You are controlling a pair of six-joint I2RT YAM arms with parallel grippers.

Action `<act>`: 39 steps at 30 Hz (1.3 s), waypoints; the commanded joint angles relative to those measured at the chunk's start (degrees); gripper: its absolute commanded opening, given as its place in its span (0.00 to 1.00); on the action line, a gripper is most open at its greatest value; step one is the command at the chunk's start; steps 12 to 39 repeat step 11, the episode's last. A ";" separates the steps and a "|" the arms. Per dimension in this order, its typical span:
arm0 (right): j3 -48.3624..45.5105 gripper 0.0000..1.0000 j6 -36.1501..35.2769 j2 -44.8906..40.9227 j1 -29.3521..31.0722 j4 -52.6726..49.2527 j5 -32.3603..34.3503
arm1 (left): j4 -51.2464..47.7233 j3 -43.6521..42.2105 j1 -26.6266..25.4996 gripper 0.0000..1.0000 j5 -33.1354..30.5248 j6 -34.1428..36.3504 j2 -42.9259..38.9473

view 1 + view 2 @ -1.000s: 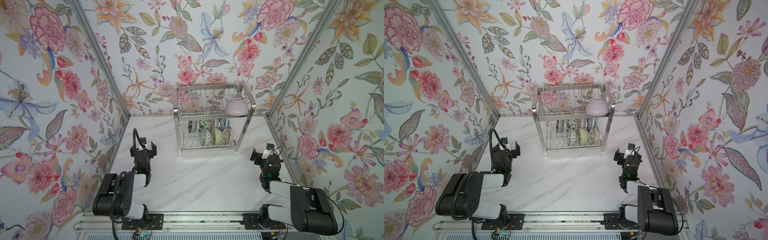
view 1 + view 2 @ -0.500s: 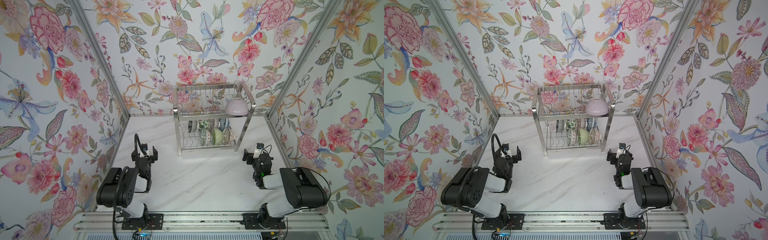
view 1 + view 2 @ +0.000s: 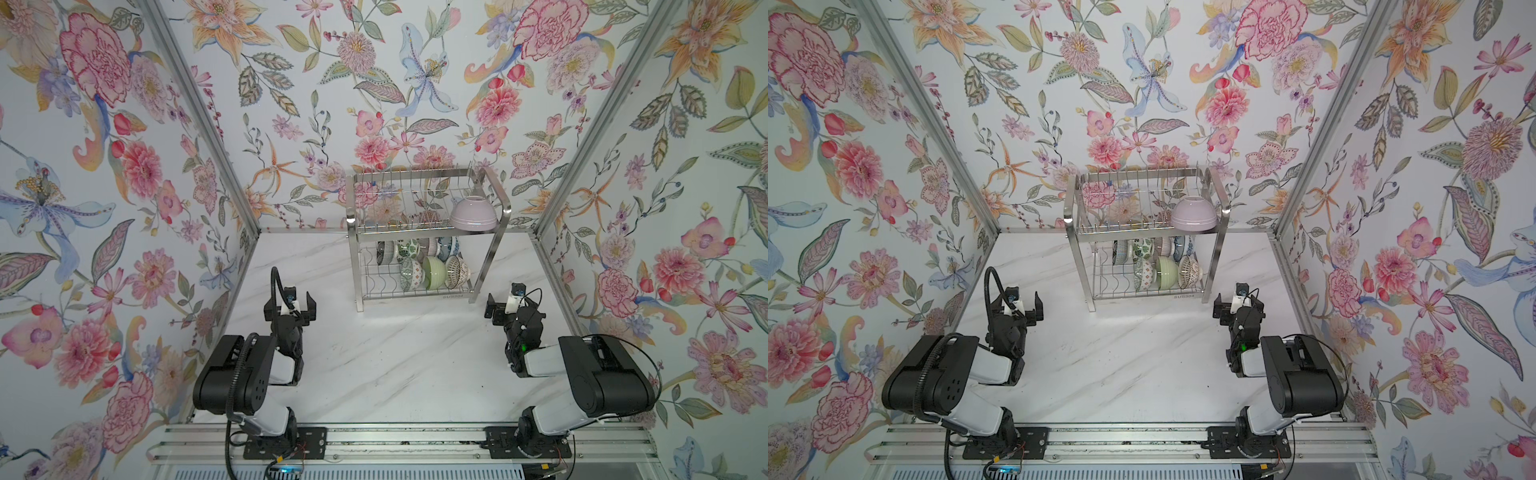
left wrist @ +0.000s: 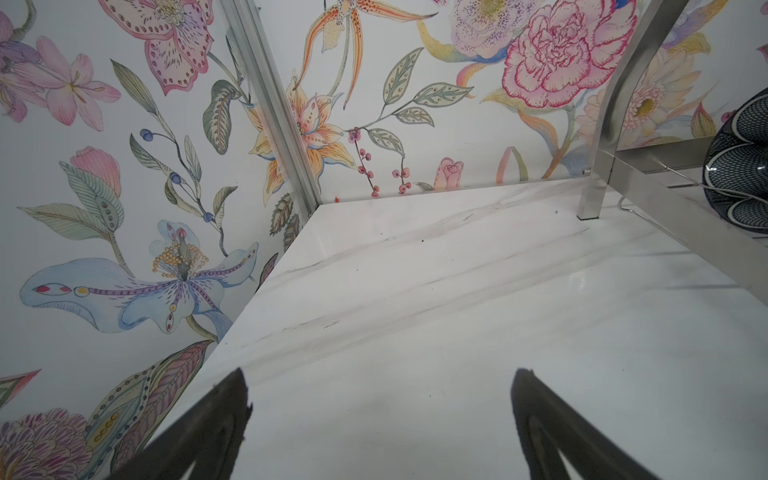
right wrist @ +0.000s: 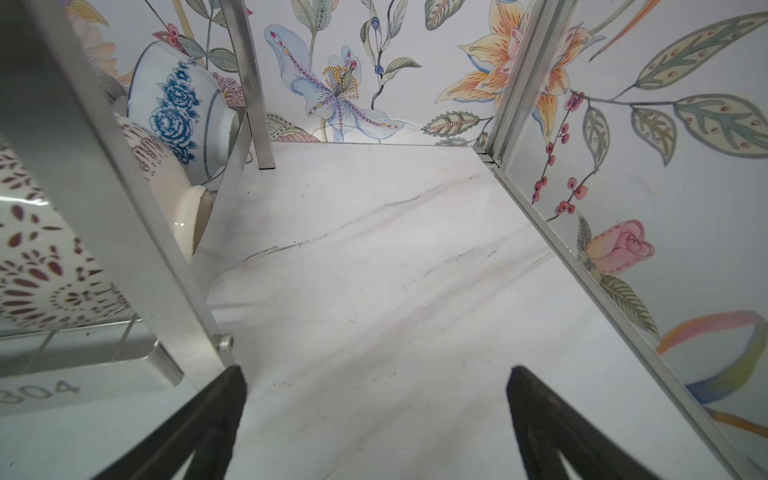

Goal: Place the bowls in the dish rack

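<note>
Bowls (image 3: pixel 419 259) are all in the dish rack (image 3: pixel 355 270), which stands on the counter (image 3: pixel 395 361) at the back wall.

Lower shelf: the bowls stand on edge in two rows, seated in the wavy wires and leaning on one another. I judge this keeps them from rolling. In the front row, the green bowl (image 3: pixel 434 272) stands between a geometric bowl (image 3: pixel 409 274) and the brown lattice bowl (image 3: pixel 456 271).

Upper tier: the lilac bowl (image 3: pixel 473 214) rests mouth down at the right end of the basket.

No bowl is visible on the counter in front of the rack, so loading looks complete.

Left hand (image 3: pixel 289 308): in front of the rack and out beyond its left legs, well apart from it. The jaws are spread wide, and the left wrist view shows only bare counter between the fingertips. It holds nothing.

Right hand (image 5: pixel 374 386): just in front of the rack's right front leg. The jaws are spread wide with nothing between them. One finger lies close beside that leg, and I cannot tell whether they touch.

Both arms are folded low near their bases, which reads as a parked posture.
</note>
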 commanded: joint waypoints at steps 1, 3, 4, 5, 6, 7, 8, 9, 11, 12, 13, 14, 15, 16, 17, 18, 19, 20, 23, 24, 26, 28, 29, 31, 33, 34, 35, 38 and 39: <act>1.04 0.99 0.31 -0.25 -0.65 -0.50 -1.57 | 1.59 0.98 -0.45 0.99 0.62 0.75 -0.26; 1.15 0.99 0.32 -0.24 -0.70 -0.61 -1.73 | 1.59 0.96 -0.46 0.99 0.60 0.75 -0.25; 1.30 0.99 0.41 -0.24 -0.85 -0.85 -2.11 | 1.59 1.04 -0.45 0.99 0.58 0.75 -0.18; 1.30 0.99 0.48 -0.24 -1.02 -1.04 -2.60 | 1.59 1.03 -0.45 0.99 0.62 0.75 -0.25; 1.48 0.99 0.57 -0.24 -1.20 -1.31 -3.09 | 1.60 1.04 -0.45 0.99 0.61 0.71 -0.17; 1.52 0.99 0.78 -0.24 -1.65 -1.55 -3.90 | 1.59 0.98 -0.46 0.99 0.62 0.75 -0.25; 1.62 0.99 0.93 -0.28 -1.92 -1.82 -4.29 | 1.59 1.00 -0.39 0.99 0.57 0.75 -0.13; 1.53 0.99 0.81 -0.26 -1.84 -1.70 -4.15 | 1.63 1.05 -0.45 0.99 0.62 0.75 -0.22; 1.47 0.99 0.64 -0.30 -1.53 -1.49 -3.94 | 1.55 1.05 -0.44 0.99 0.62 0.75 -0.26; 1.47 0.99 0.64 -0.30 -1.53 -1.49 -3.94 | 1.55 1.05 -0.44 0.99 0.62 0.75 -0.26; 1.47 0.99 0.64 -0.30 -1.53 -1.49 -3.94 | 1.55 1.05 -0.44 0.99 0.62 0.75 -0.26; 1.47 0.99 0.64 -0.30 -1.53 -1.49 -3.94 | 1.55 1.05 -0.44 0.99 0.62 0.75 -0.26; 1.47 0.99 0.64 -0.30 -1.53 -1.49 -3.94 | 1.55 1.05 -0.44 0.99 0.62 0.75 -0.26; 1.47 0.99 0.64 -0.30 -1.53 -1.49 -3.94 | 1.55 1.05 -0.44 0.99 0.62 0.75 -0.26; 1.47 0.99 0.64 -0.30 -1.53 -1.49 -3.94 | 1.55 1.05 -0.44 0.99 0.62 0.75 -0.26; 1.47 0.99 0.64 -0.30 -1.53 -1.49 -3.94 | 1.55 1.05 -0.44 0.99 0.62 0.75 -0.26; 1.47 0.99 0.64 -0.30 -1.53 -1.49 -3.94 | 1.55 1.05 -0.44 0.99 0.62 0.75 -0.26; 1.47 0.99 0.64 -0.30 -1.53 -1.49 -3.94 | 1.55 1.05 -0.44 0.99 0.62 0.75 -0.26; 1.47 0.99 0.64 -0.30 -1.53 -1.49 -3.94 | 1.55 1.05 -0.44 0.99 0.62 0.75 -0.26; 1.47 0.99 0.64 -0.30 -1.53 -1.49 -3.94 | 1.55 1.05 -0.44 0.99 0.62 0.75 -0.26; 1.47 0.99 0.64 -0.30 -1.53 -1.49 -3.94 | 1.55 1.05 -0.44 0.99 0.62 0.75 -0.26; 1.47 0.99 0.64 -0.30 -1.53 -1.49 -3.94 | 1.55 1.05 -0.44 0.99 0.62 0.75 -0.26; 1.47 0.99 0.64 -0.30 -1.53 -1.49 -3.94 | 1.55 1.05 -0.44 0.99 0.62 0.75 -0.26; 1.47 0.99 0.64 -0.30 -1.53 -1.49 -3.94 | 1.55 1.05 -0.44 0.99 0.62 0.75 -0.26; 1.47 0.99 0.64 -0.30 -1.53 -1.49 -3.94 | 1.55 1.05 -0.44 0.99 0.62 0.75 -0.26; 1.47 0.99 0.64 -0.30 -1.53 -1.49 -3.94 | 1.55 1.05 -0.44 0.99 0.62 0.75 -0.26; 1.47 0.99 0.64 -0.30 -1.53 -1.49 -3.94 | 1.55 1.05 -0.44 0.99 0.62 0.75 -0.26; 1.47 0.99 0.64 -0.30 -1.53 -1.49 -3.94 | 1.55 1.05 -0.44 0.99 0.62 0.75 -0.26; 1.47 0.99 0.64 -0.30 -1.53 -1.49 -3.94 | 1.55 1.05 -0.44 0.99 0.62 0.75 -0.26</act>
